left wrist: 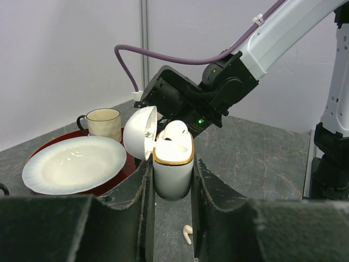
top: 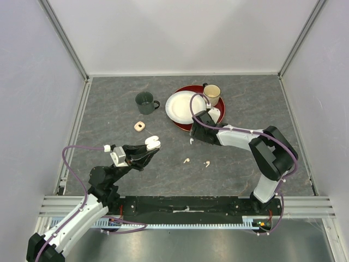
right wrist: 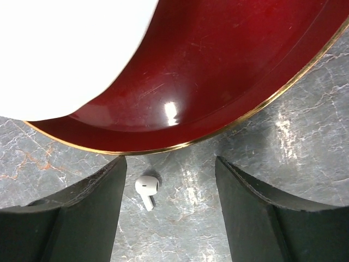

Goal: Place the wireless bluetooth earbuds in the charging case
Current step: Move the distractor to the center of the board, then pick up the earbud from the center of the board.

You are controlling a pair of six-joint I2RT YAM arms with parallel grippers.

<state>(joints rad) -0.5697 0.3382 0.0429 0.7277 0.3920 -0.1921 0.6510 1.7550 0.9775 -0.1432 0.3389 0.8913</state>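
Top view: left gripper [top: 148, 147] clamped on small white oval plastic charging case [top: 153, 143], held off the grey stone-look table [top: 109, 114]. Right gripper [top: 193, 135] low at the rim of the dark red round plate [top: 188, 126]. A white comma-shaped plastic earbud [top: 192, 141] lies just beside it. Two loose earbuds [top: 186, 160] lie mid-table.
Left wrist: case lid open, one seated earbud [left wrist: 174, 131] inside.
Right wrist: jaws wide, straddling the white earbud on the table without touching it.

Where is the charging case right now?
The charging case, lid open, is gripped in the left tool, left of centre in the top view, on the near side of the dark green mug.
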